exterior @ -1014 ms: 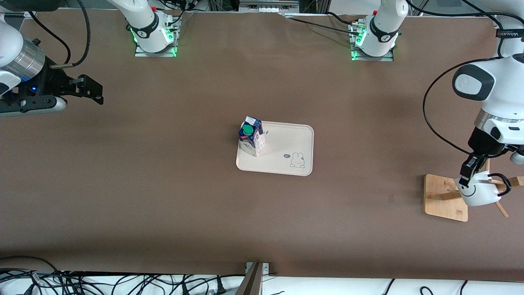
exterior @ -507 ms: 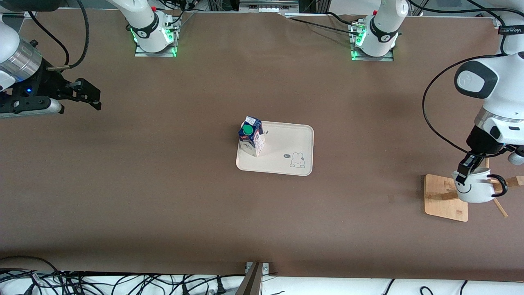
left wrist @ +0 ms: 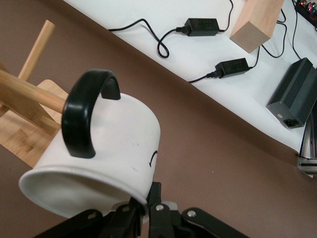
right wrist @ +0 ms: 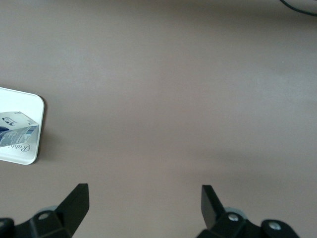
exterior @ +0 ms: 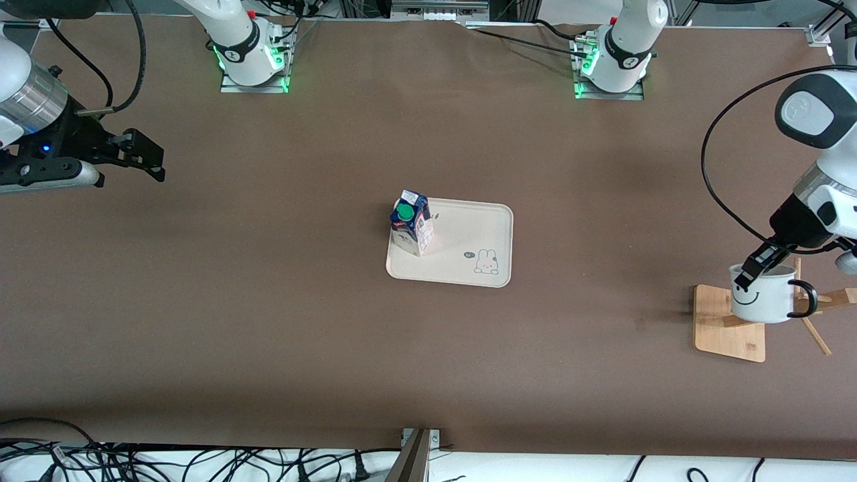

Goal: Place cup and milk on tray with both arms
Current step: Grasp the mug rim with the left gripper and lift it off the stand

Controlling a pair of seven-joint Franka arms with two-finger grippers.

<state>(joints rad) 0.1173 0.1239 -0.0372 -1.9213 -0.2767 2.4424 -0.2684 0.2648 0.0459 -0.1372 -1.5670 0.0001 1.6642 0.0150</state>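
Two arms: both reach over a brown-covered bench, one at each end.
Left gripper (exterior: 755,269): above the wooden rack base (exterior: 720,331) near the left arm's end of the bench, its fingers pinched on the rim of the cup (exterior: 763,299); the left wrist view shows one finger inside the rim and one outside.
Cup (left wrist: 99,153): a white mug with a black smiley face and a black loop handle (exterior: 805,299), held up in the air over the rack base; the handle sits beside a bamboo peg (left wrist: 27,91) of the rack, and whether peg and handle touch I cannot tell.
Rack: a square wooden base with slanted pegs (exterior: 818,302), standing near the bench's edge at the left arm's end.
Right gripper (exterior: 148,155): waits over bare bench near the edge at the right arm's end, fingers (right wrist: 74,201) spread wide with nothing between them.
Milk (exterior: 412,222): a blue and white gable-top carton with a green cap, upright on the tray, in the corner toward the right arm's end and farther from the front camera.
Tray (exterior: 492,221): cream, with a rabbit drawing (exterior: 487,262), about the middle of the bench; apart from the carton its surface is bare.
Between cup and tray: open brown bench.
Edges: cables (exterior: 167,462) trail along the bench's edge nearest the front camera, and power bricks (left wrist: 200,25) lie off the bench past the rack.
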